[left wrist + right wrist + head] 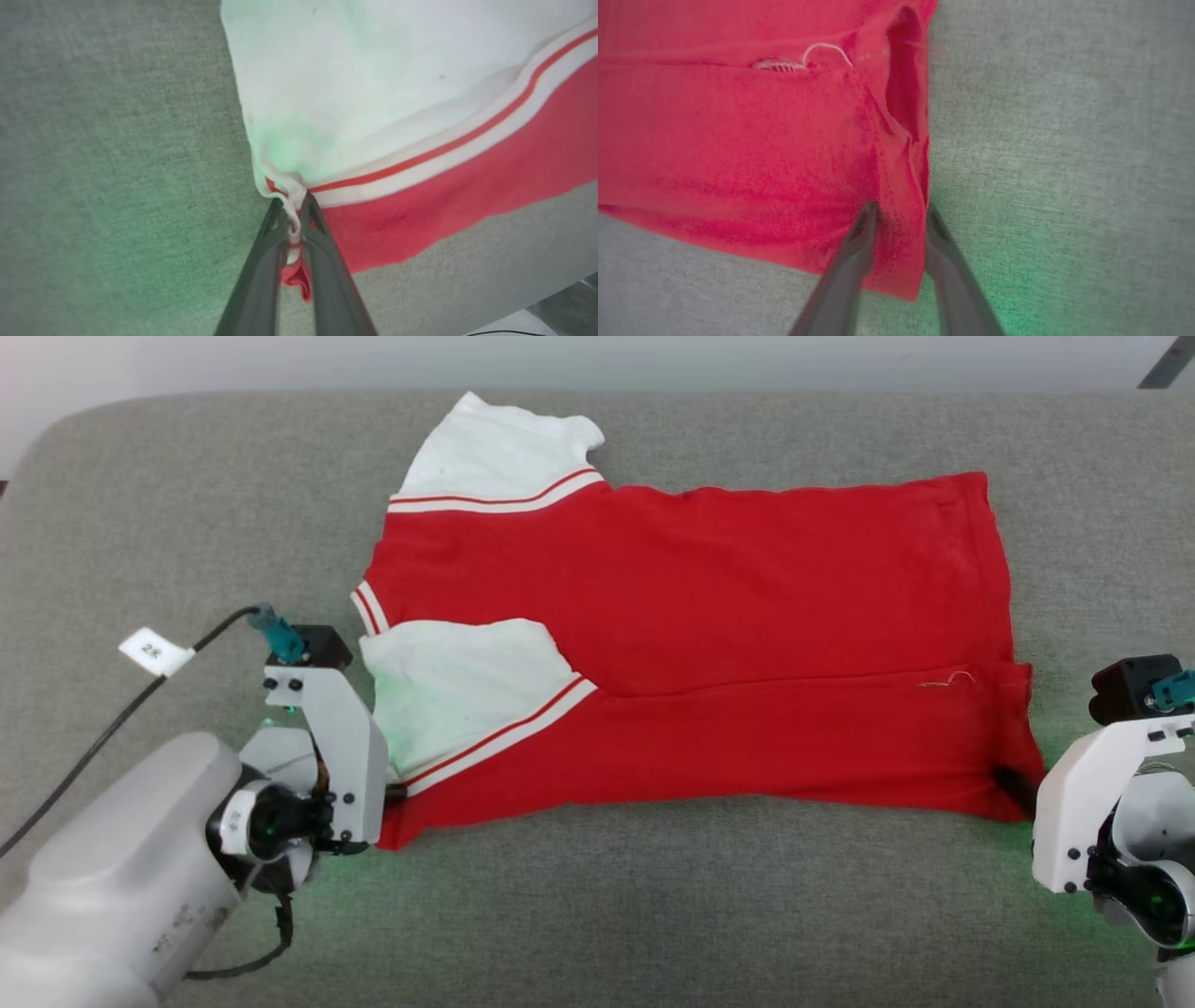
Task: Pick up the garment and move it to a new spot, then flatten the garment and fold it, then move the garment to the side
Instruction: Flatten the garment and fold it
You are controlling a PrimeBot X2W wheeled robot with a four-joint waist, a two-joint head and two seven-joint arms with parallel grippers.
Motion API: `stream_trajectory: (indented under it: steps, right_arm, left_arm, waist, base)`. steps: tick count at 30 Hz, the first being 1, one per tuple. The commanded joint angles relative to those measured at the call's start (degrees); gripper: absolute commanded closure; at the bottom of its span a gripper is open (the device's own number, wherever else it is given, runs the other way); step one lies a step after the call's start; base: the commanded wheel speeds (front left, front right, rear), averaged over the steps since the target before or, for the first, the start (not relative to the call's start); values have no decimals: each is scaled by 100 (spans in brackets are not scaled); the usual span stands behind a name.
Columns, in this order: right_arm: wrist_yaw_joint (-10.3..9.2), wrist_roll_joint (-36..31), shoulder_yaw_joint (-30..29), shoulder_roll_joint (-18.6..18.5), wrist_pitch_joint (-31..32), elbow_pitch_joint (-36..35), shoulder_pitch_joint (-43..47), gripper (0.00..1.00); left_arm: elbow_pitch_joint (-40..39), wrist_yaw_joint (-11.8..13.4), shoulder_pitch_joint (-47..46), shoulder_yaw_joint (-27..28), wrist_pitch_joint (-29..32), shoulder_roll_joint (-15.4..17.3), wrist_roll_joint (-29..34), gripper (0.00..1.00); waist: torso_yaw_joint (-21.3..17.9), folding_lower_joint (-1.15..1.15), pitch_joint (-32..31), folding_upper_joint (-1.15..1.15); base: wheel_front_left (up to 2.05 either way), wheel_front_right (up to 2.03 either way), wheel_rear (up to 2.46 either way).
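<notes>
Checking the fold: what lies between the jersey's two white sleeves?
Head view: red body cloth of the garment, with striped trim at its left end.

Robot test room or lab, by the look of it. Broad grey cloth-covered bench (653, 896) with a rounded corner, set against a plain pale wall (280, 364). Loose black cable (93, 749) carrying a white label (154, 651).

We see a grey woven surface (653, 905), rounded at its far left corner. Beyond it stands a pale wall (280, 359), with a dark slanted bar (1172, 359) at far right. A green glow (117, 224) tints the near weave.
</notes>
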Motion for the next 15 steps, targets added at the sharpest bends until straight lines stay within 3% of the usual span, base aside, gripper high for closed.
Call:
stream_trajectory:
  steps: [1, 6, 15]
  right_arm:
    - [2, -11, 100, 57, 188, 281, 198, 100]
    - [-2, 13, -23, -46, 244, 216, 80, 100]
    - [-2, 124, -92, -329, 564, -225, 75, 100]
  left_arm:
    - [140, -20, 163, -133, -14, -132, 22, 100]
    - [191, -21, 153, -79, 66, -57, -56, 100]
    - [-141, 171, 89, 26, 243, 356, -58, 100]
  waist:
    - [31, 0, -19, -1]
    - [57, 0, -90, -1]
    - [66, 0, -228, -1]
  base:
    - [0, 0, 0]
    - [0, 0, 0]
    - [0, 0, 0]
